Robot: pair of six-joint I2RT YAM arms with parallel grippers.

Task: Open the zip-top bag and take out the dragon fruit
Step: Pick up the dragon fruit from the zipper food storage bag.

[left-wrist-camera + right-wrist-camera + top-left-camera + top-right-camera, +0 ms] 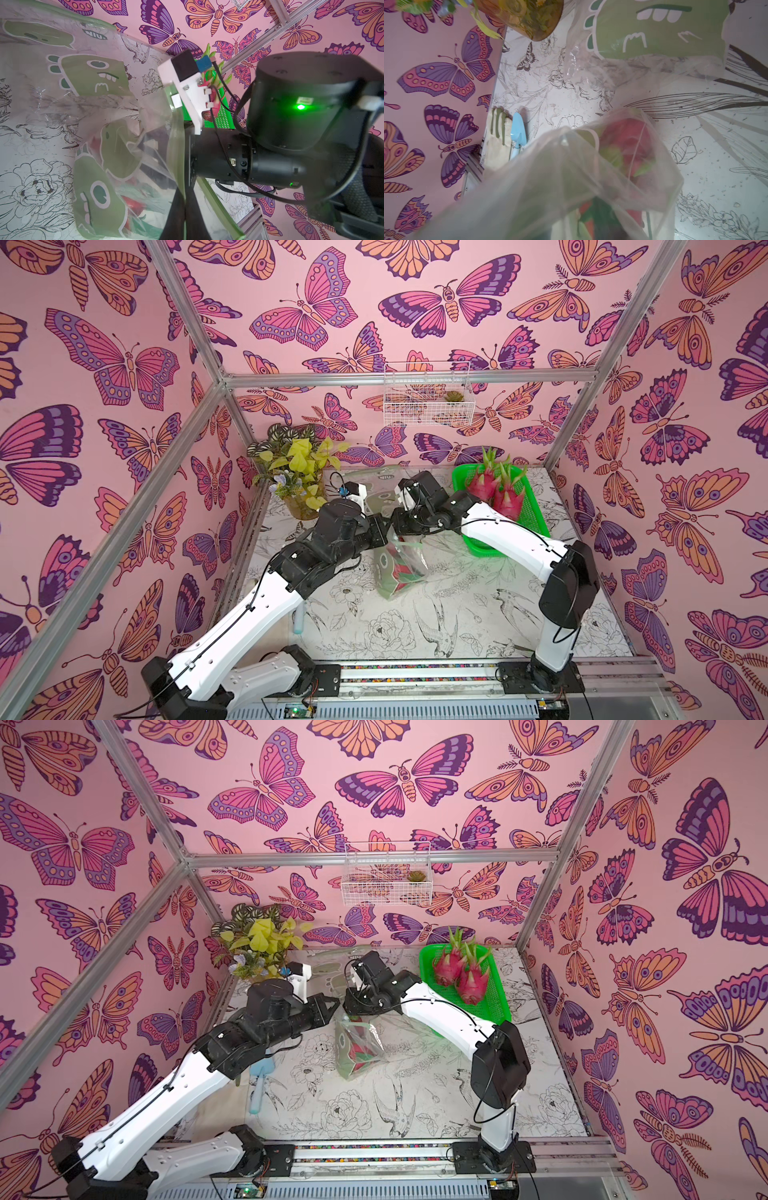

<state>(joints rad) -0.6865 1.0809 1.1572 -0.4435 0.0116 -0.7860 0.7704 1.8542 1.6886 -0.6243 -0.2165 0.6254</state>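
A clear zip-top bag (400, 568) printed with green dinosaurs stands upright at mid-table, its mouth open. Inside it lies a red dragon fruit (631, 141) with green scales, also visible in a top view (360, 1049). My left gripper (184, 216) is shut on the bag's green zip rim (176, 145), at the left side of the mouth (336, 1006). My right gripper (356, 1011) reaches down into the mouth. Bag film covers its fingers, so its jaws are hidden. More pink dragon fruits (496, 489) lie in a green tray (528, 514) at the back right.
A second, empty dinosaur bag (380, 489) lies flat behind the arms. A potted leafy plant (299, 472) stands at the back left. A blue trowel (259, 1085) and a glove (497, 133) lie by the left wall. A white wire basket (428, 398) hangs on the back wall.
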